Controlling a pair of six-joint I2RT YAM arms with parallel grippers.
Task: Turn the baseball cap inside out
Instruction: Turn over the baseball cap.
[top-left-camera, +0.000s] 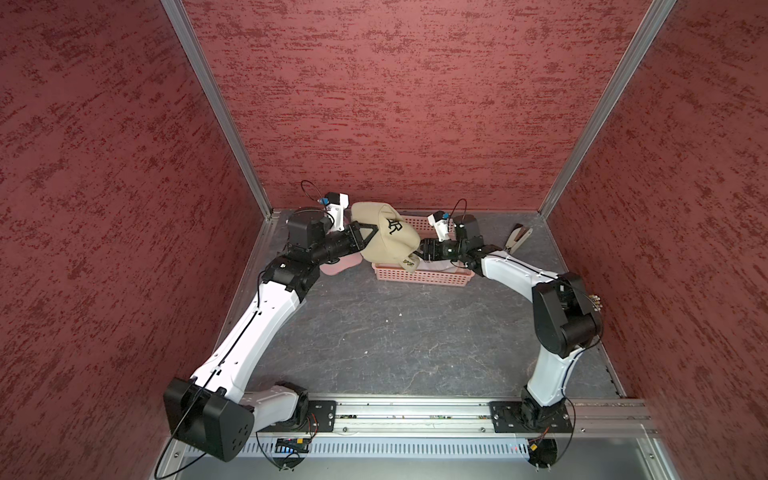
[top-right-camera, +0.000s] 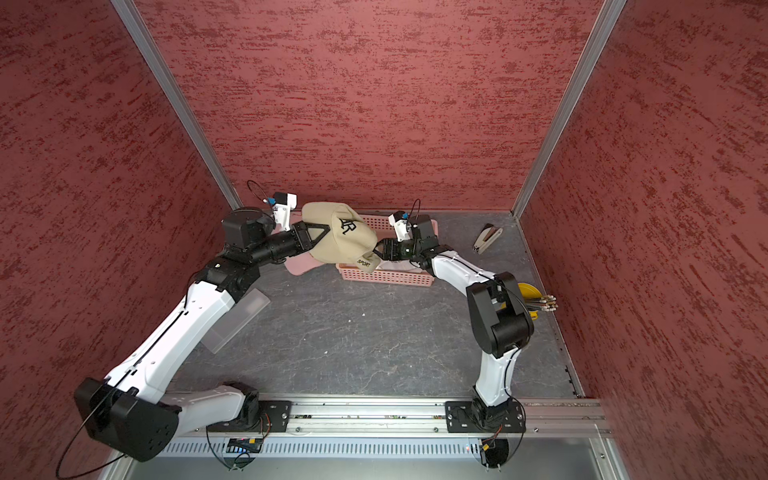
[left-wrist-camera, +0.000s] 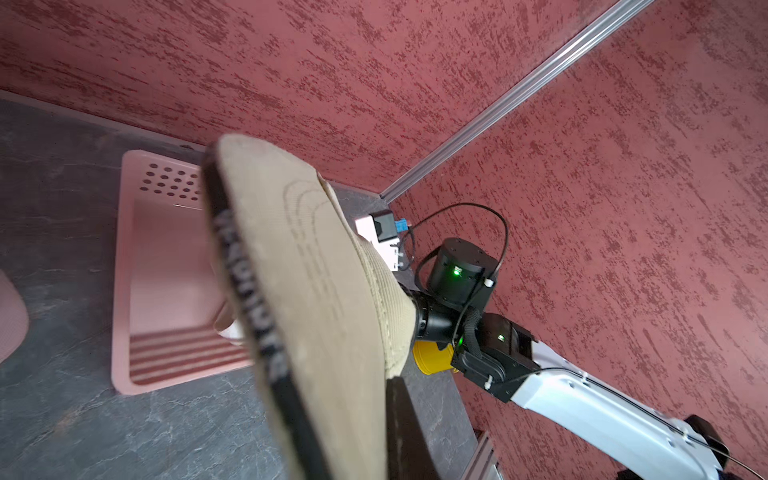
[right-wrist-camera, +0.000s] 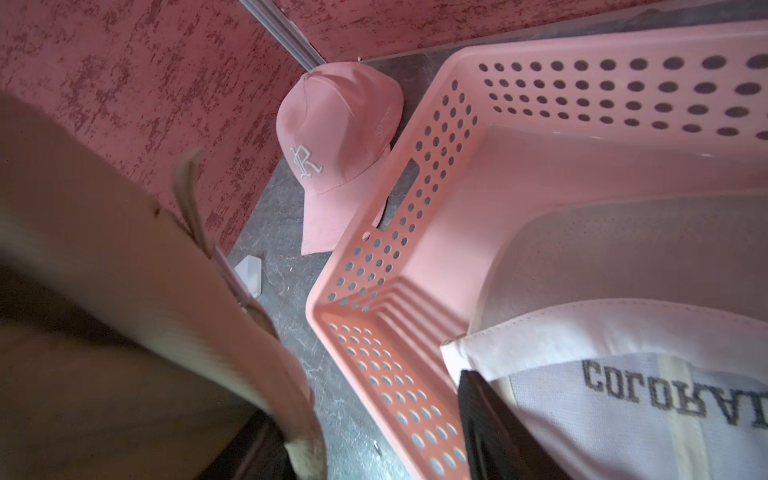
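Cap (top-left-camera: 388, 241) hangs above the pink basket (top-left-camera: 419, 279) at the back of the desk (top-left-camera: 395, 332) in both top views. Left pincer (top-left-camera: 369, 236) is clamped on its side. Right pincer (top-left-camera: 419, 251) touches its other edge. Left wrist view: the cap fills the middle. Right wrist view: the right jaws stand apart, with cap cloth against one.

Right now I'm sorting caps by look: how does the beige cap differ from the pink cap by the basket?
The beige cap has black lettering; the pink cap has white. The beige cap is held aloft by the left gripper; the pink cap lies on the table. Both show the same R logo.
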